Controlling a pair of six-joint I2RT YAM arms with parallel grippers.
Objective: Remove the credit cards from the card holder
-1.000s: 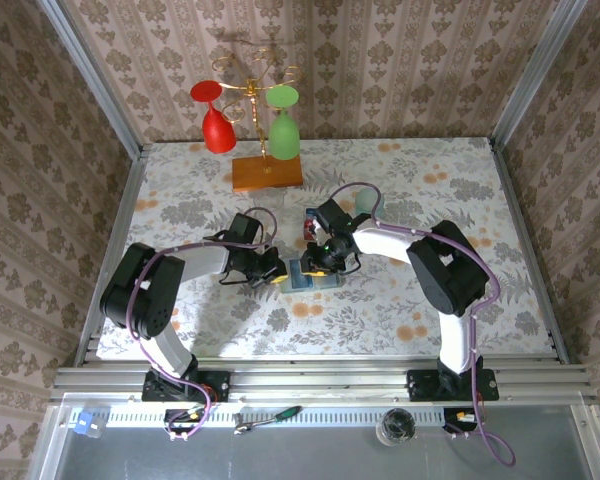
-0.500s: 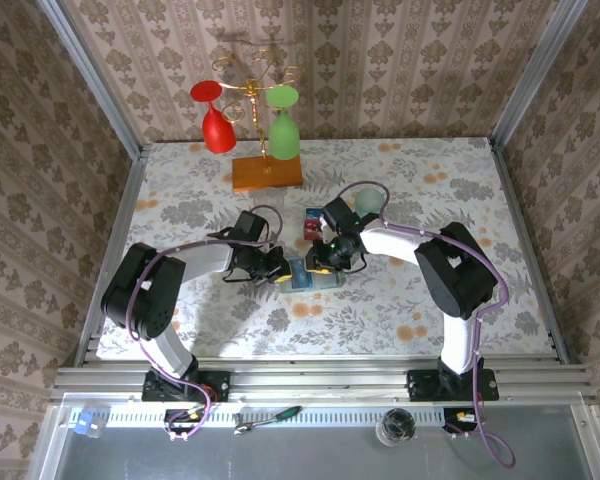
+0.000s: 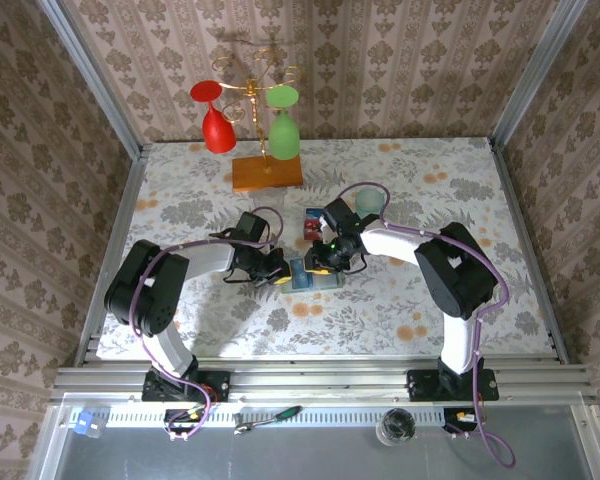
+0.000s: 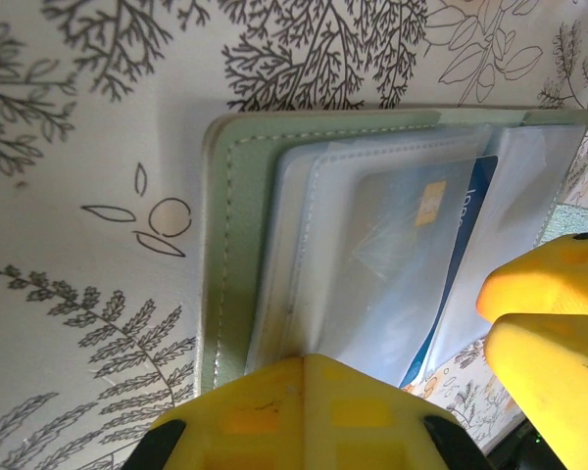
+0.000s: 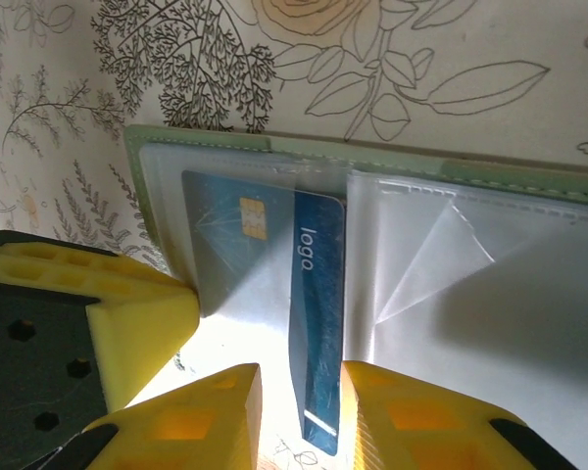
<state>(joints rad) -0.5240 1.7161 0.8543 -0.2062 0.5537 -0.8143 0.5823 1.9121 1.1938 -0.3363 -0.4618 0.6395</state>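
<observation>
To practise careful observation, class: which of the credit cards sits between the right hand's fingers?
The blue card printed "logo", partly out of the card holder, between the right hand's open fingers; the other cards lie loose beyond it.

Glossy plastic credit card [image 5: 318, 294], matt stitched card holder [image 4: 220, 245]

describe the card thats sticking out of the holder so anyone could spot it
From the wooden glass stand at the back, come forward to the open card holder mid-table. It is the blue card with a gold chip, half out of the clear sleeve, unlike the red card lying loose beyond the holder.
</observation>
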